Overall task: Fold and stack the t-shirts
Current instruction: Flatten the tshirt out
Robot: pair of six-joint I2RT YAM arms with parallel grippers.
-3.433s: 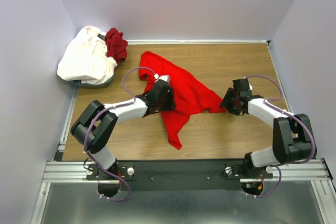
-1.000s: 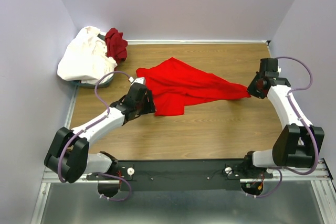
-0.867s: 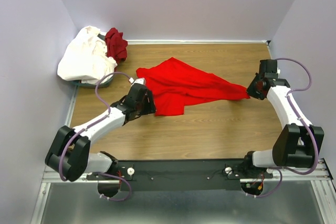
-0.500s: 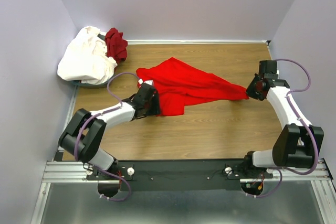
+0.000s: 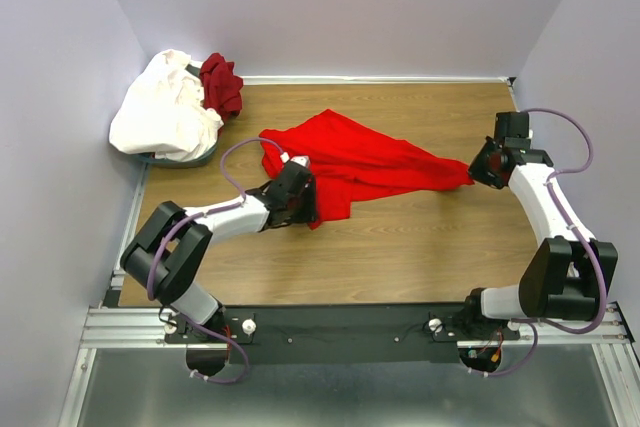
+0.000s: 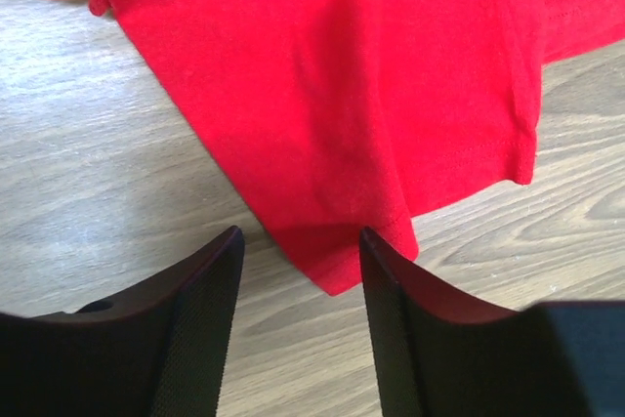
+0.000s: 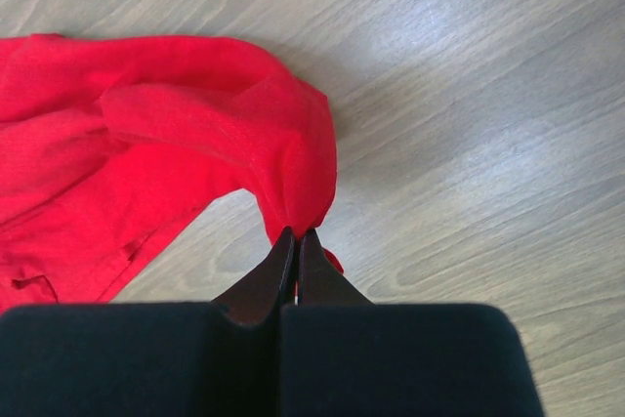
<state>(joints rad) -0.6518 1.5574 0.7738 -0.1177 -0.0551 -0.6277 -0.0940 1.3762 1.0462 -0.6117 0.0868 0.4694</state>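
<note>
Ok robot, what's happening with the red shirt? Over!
Right gripper pinching red shirt corner. Left gripper open at its hem. Other shirts heaped far left.

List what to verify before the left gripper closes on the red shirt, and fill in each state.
1. Right gripper shut on the red t-shirt: ok, cloth is pinched at its fingertips.
2. Left gripper open: ok, its fingers stand apart.
3. Shirt's hem corner between the left fingers: ok, its tip lies in the gap.
4. Left fingers low enough to catch the cloth: cannot tell.
5. Red t-shirt spread flat on the table: not ok, it bunches toward the right gripper.
6. White t-shirt and maroon t-shirt out of the way: ok, piled in the far left corner, apart from the red one.
</note>
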